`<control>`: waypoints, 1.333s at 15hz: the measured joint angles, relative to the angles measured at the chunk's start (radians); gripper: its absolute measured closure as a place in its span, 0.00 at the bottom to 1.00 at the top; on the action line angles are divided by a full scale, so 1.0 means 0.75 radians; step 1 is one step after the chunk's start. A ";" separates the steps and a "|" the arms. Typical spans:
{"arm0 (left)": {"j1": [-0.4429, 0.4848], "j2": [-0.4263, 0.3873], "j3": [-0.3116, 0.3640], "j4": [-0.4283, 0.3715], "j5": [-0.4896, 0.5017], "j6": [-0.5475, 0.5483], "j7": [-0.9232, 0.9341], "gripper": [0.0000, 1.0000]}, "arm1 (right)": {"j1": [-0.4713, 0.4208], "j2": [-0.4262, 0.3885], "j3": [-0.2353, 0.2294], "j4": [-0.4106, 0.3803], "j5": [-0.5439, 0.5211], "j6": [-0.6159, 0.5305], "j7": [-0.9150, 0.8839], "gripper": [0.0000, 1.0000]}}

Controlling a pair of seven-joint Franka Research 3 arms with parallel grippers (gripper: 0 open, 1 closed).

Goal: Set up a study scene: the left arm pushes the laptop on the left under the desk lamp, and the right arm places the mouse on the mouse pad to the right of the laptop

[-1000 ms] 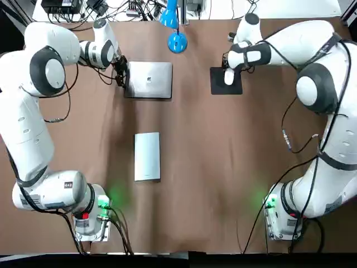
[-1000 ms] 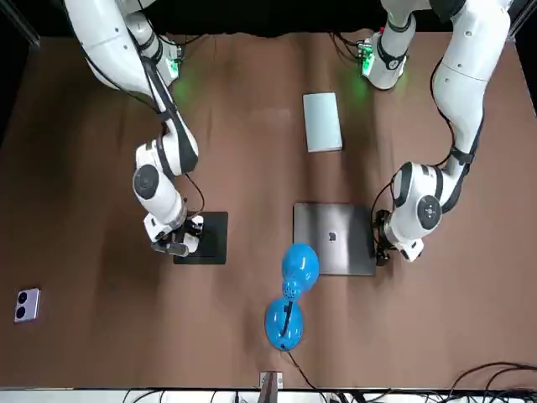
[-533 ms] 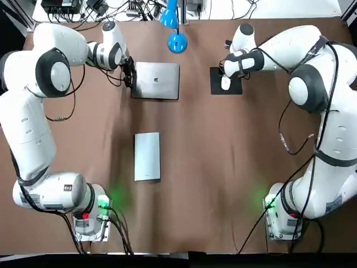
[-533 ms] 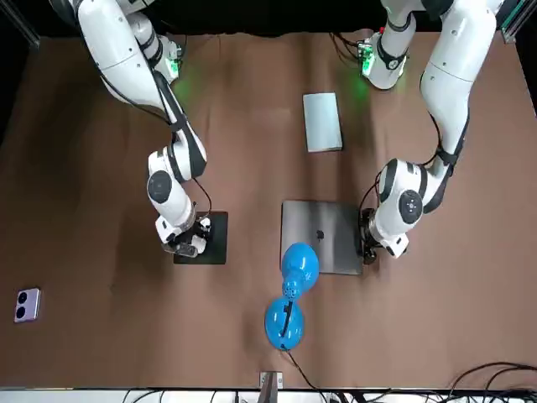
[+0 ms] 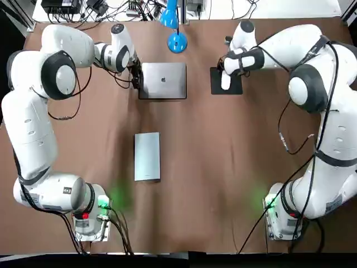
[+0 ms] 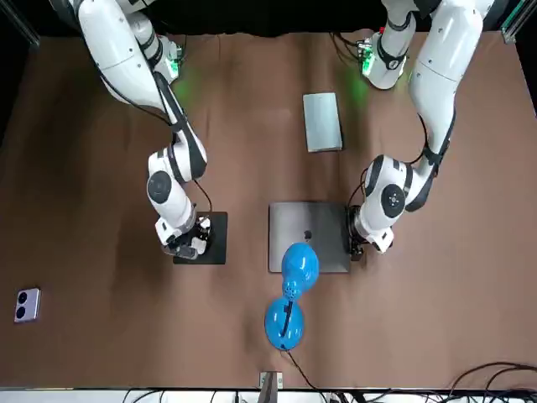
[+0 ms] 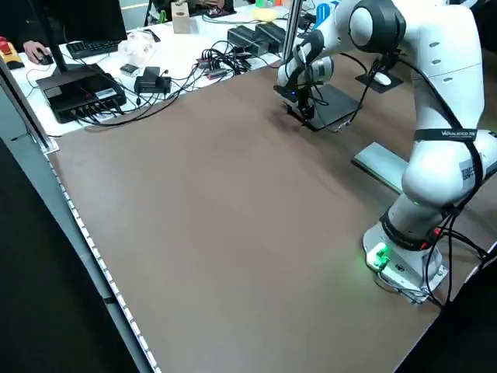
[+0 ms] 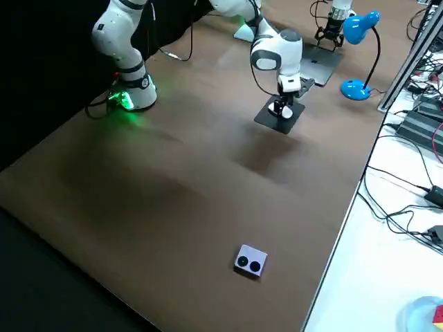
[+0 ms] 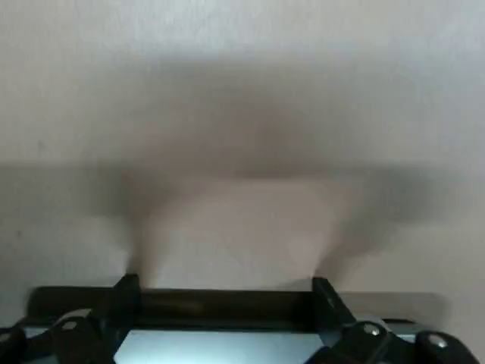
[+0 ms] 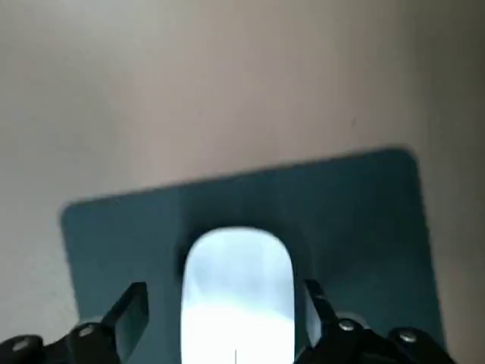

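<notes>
The closed laptop (image 5: 163, 80) is seen lying flat at the far side of the desk (image 5: 212, 167), its long axis running left to right across the desk. The desk lamp (image 5: 177, 42) is placed just beyond the laptop's far edge, and in the front view its blue head is seen over that edge of the lid (image 6: 310, 225). Which edge carries the hinge cannot be told.

The left hand (image 5: 135, 81) is held low against the laptop's left short edge. In the left wrist view its fingers (image 9: 125, 292) are seen spread wide, nothing being gripped between them, with the lid's edge stretching from one tip to the other.

The mouse pad (image 5: 236, 87) is laid to the right of the laptop, a strip of bare desk being left between the two. The white mouse (image 5: 225, 82) is found resting on the pad, about midway across its width. Its long axis is turned from the near side of the desk toward the far side, at right angles to the laptop's.

The right hand (image 5: 226, 78) is held directly over the mouse. In the right wrist view its fingers (image 10: 139, 297) are seen parted on either side of the mouse (image 10: 236, 288), a narrow dark gap being visible at each flank, so the mouse is not clamped.

A flat grey slab (image 5: 147, 156) is left in the middle of the desk, well apart from both hands, its long axis running near to far.
</notes>
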 joint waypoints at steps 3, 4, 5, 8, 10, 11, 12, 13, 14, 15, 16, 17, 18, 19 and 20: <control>-0.064 0.013 0.000 0.020 -0.001 0.008 -0.036 0.00 | -0.051 -0.111 -0.021 0.041 0.000 -0.101 -0.095 0.02; -0.078 0.018 -0.001 0.028 -0.004 0.009 -0.040 0.00 | -0.078 -0.148 -0.024 0.055 0.000 -0.158 -0.155 0.02; -0.092 0.023 -0.001 0.036 -0.014 0.009 -0.042 0.00 | -0.110 -0.180 -0.027 0.077 0.000 -0.226 -0.216 0.00; -0.132 0.041 -0.001 0.063 -0.053 0.009 -0.053 0.00 | -0.228 -0.247 -0.031 0.201 0.000 -0.491 -0.385 0.00; -0.152 0.054 0.000 0.082 -0.066 0.009 -0.079 0.00 | -0.308 -0.275 -0.032 0.287 0.000 -0.636 -0.462 0.00; -0.158 0.059 0.000 0.090 -0.068 0.009 -0.084 0.00 | -0.341 -0.290 -0.032 0.320 0.000 -0.684 -0.491 0.00; -0.163 0.064 0.000 0.097 -0.075 0.009 -0.090 0.00 | -0.370 -0.307 -0.032 0.345 0.000 -0.726 -0.513 0.00; -0.170 0.069 0.001 0.105 -0.084 0.009 -0.099 0.00 | -0.395 -0.329 -0.032 0.361 0.000 -0.765 -0.528 0.00; -0.179 0.075 0.003 0.114 -0.088 0.009 -0.106 0.00 | -0.418 -0.353 -0.033 0.372 0.000 -0.802 -0.543 0.00; -0.190 0.080 0.006 0.122 -0.089 0.009 -0.111 0.00 | -0.441 -0.381 -0.033 0.381 -0.001 -0.836 -0.563 0.00; -0.201 0.086 0.009 0.130 -0.091 0.009 -0.117 0.00 | -0.465 -0.410 -0.034 0.395 -0.001 -0.878 -0.590 0.00; -0.212 0.091 0.011 0.139 -0.091 0.009 -0.121 0.00 | -0.490 -0.438 -0.034 0.420 -0.001 -0.935 -0.617 0.00; -0.223 0.096 0.013 0.148 -0.093 0.009 -0.128 0.00 | -0.517 -0.459 -0.034 0.463 -0.001 -1.010 -0.643 0.00; -0.231 0.101 0.014 0.155 -0.094 0.009 -0.133 0.00 | -0.540 -0.476 -0.035 0.513 -0.001 -1.087 -0.662 0.00; -0.236 0.104 0.014 0.159 -0.095 0.009 -0.135 0.00 | -0.556 -0.487 -0.035 0.565 -0.001 -1.156 -0.673 0.00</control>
